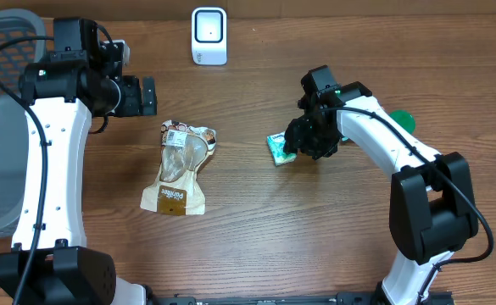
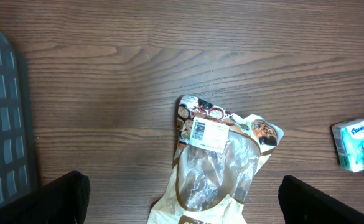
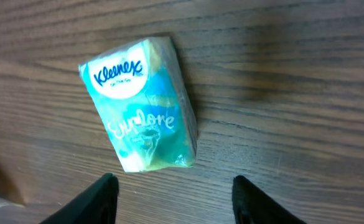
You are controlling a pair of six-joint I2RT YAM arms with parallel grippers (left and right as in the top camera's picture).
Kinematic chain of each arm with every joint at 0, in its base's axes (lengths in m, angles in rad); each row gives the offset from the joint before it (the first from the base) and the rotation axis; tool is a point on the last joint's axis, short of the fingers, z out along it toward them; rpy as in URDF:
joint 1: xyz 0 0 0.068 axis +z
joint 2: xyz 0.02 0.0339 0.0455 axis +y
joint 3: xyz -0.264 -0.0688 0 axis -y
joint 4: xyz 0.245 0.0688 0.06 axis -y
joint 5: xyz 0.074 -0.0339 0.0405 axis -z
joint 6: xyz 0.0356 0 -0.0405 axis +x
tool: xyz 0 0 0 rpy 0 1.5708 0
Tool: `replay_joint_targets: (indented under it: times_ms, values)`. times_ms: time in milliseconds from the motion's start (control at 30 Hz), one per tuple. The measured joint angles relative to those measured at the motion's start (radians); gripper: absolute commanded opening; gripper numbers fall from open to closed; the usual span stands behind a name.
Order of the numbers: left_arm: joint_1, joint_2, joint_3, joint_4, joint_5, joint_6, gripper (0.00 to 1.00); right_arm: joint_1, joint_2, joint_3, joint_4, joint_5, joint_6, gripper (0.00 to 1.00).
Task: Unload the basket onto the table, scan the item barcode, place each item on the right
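Left arm (image 1: 57,161) and right arm (image 1: 383,140): white on the long smooth parts, black and chunky at the round joints. Thin black cable (image 1: 41,169) looping down the side of each. Big black blocks (image 1: 52,275) at the near ends. Black, flat, rounded fingertips (image 2: 63,199) on both.

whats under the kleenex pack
The Kleenex pack lies flat on the wooden table, with only bare wood showing around it. Its underside is covered, so whatever is printed there cannot be seen.
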Motion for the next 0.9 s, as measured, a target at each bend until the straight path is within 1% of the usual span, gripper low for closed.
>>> replay_joint_targets:
  times_ms: [400,600,733,900]
  values:
    - [0.0,0.0,0.0,0.0,0.0,0.0,1.0,0.002,0.0,-0.008,0.066,0.0,-0.1,0.56]
    - [0.0,0.0,0.0,0.0,0.0,0.0,0.99,0.002,0.0,-0.051,0.138,0.001,-0.14,0.56]
    - [0.0,0.0,0.0,0.0,0.0,0.0,1.0,0.002,0.0,-0.097,0.188,0.001,-0.143,0.48]
    - [0.0,0.0,0.0,0.0,0.0,0.0,1.0,0.002,0.0,-0.15,0.248,-0.002,-0.124,0.42]
